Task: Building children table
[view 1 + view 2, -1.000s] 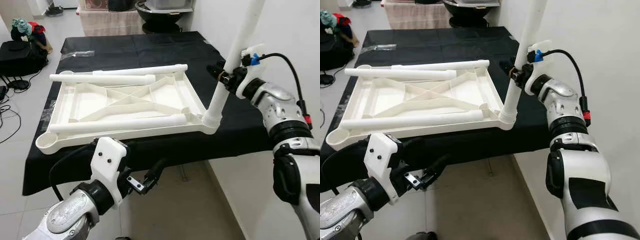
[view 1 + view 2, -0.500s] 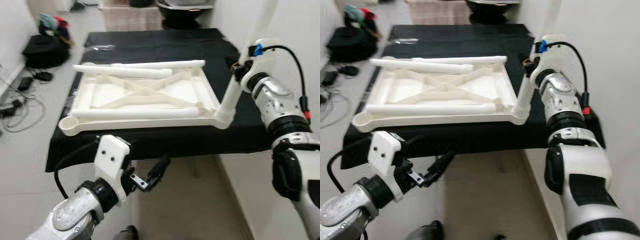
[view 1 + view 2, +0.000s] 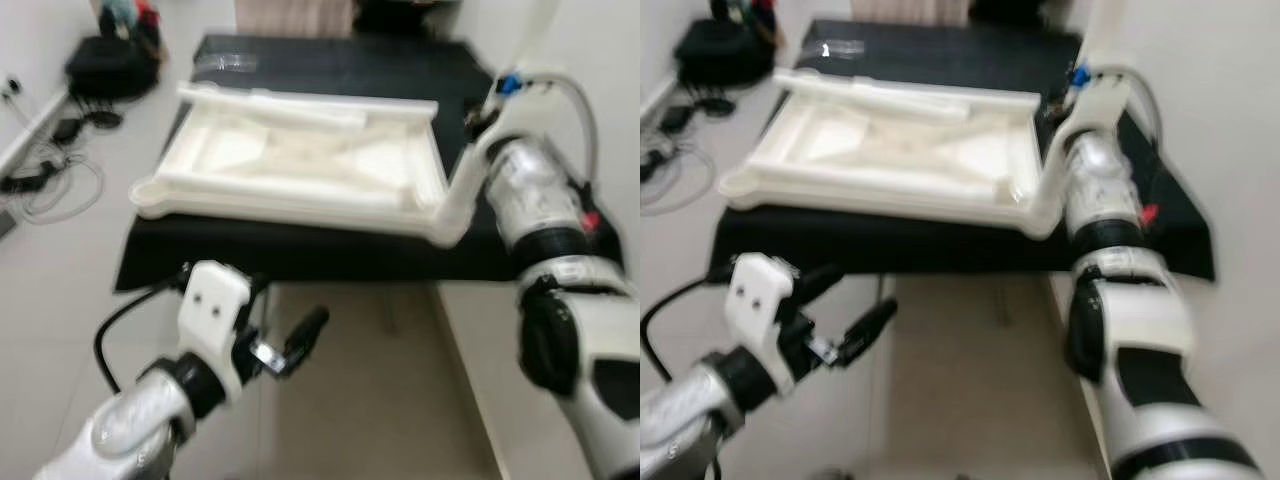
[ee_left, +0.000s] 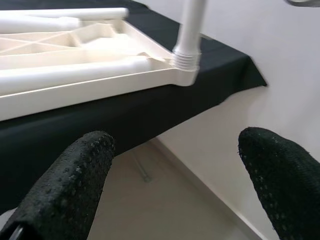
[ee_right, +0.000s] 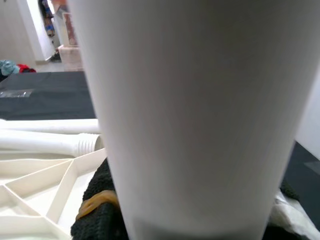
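Upside down, the white plastic children's tabletop (image 3: 300, 165) lies in the upper middle of the left eye view on a desk draped in a black cloth (image 3: 330, 262), its ribbed underside facing up. Three loose white legs rest on it: two along its far edge (image 3: 300, 100) and one along its near edge (image 3: 290, 192). At the tabletop's near right corner, a fourth leg (image 3: 468, 175) stands in its socket and rises toward the upper right of the frame, slightly tilted.

The right end effector (image 3: 480, 112) is at this upright leg, right of centre near the top of the frame. In the right wrist view the leg (image 5: 195, 115) is very close, with black finger material (image 5: 100, 210) at its base on both sides, so the end effector is closed around the leg.

The left end effector (image 3: 300, 335) hangs low in the lower left of the frame, below the desk's front edge and over the tiled floor (image 3: 380, 400). In the left wrist view its two black fingers (image 4: 65, 185) stand wide apart with nothing between them, pointing toward the corner where the upright leg (image 4: 189, 35) meets the tabletop.

A dark bag (image 3: 105, 68) and cables (image 3: 50, 185) lie on the floor at the upper left. Both eye views are blurred.
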{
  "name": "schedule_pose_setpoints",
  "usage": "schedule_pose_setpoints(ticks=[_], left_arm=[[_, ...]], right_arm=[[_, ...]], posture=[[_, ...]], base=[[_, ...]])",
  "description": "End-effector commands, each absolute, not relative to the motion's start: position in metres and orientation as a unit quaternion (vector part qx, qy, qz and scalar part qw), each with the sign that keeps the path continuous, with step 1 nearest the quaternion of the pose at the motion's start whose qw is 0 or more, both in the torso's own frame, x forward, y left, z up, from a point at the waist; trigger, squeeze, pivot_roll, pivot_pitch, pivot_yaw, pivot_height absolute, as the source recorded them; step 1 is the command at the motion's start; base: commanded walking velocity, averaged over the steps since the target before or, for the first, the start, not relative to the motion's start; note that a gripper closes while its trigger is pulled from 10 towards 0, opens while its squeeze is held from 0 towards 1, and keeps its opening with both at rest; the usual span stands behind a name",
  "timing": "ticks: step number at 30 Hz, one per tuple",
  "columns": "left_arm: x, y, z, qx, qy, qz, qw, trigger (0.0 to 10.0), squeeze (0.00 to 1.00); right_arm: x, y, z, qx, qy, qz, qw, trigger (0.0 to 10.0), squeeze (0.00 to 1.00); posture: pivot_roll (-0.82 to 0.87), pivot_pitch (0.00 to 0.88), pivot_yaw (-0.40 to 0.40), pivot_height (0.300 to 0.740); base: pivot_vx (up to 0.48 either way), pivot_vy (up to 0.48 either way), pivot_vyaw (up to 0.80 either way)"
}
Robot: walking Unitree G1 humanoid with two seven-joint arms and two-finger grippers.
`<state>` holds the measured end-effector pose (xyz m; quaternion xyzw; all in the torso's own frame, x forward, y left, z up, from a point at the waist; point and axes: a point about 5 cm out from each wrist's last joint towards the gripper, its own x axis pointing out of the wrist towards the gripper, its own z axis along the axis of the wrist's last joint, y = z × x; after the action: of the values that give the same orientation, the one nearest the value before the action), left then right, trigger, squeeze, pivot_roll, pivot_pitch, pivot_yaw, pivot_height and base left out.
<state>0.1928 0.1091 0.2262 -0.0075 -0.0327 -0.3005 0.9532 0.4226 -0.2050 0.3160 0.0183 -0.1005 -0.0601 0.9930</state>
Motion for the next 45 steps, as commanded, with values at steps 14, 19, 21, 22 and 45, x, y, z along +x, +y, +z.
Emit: schedule_pose_setpoints(ticks=[14,19,21,22,45], left_arm=[[0.193,0.108,0.230,-0.006,-0.040,-0.302,0.952,10.0,0.00],[0.194,0.109,0.230,-0.003,-0.039,-0.301,0.953,10.0,0.00],[0.194,0.109,0.230,-0.003,-0.038,-0.302,0.953,10.0,0.00],[0.194,0.109,0.230,-0.003,-0.038,-0.302,0.953,10.0,0.00],[0.196,0.109,0.231,0.000,-0.043,-0.302,0.952,10.0,0.00]], right_arm=[[0.424,-0.202,0.269,0.092,-0.012,-0.183,0.979,10.0,0.00],[0.423,-0.199,0.272,0.103,-0.017,-0.219,0.970,10.0,0.00],[0.423,-0.194,0.273,0.110,-0.016,-0.237,0.965,10.0,0.00],[0.423,-0.194,0.273,0.110,-0.016,-0.237,0.965,10.0,0.00],[0.407,-0.190,0.278,0.160,0.001,-0.478,0.864,10.0,0.00]], posture=[[0.14,0.292,-0.043,0.740],[0.14,0.296,-0.041,0.740],[0.14,0.294,-0.039,0.740],[0.14,0.294,-0.039,0.740],[0.14,0.278,-0.049,0.740]], base=[[0.000,0.000,0.00],[0.000,0.000,0.00],[0.000,0.000,0.00],[0.000,0.000,0.00],[0.000,0.000,0.00]])
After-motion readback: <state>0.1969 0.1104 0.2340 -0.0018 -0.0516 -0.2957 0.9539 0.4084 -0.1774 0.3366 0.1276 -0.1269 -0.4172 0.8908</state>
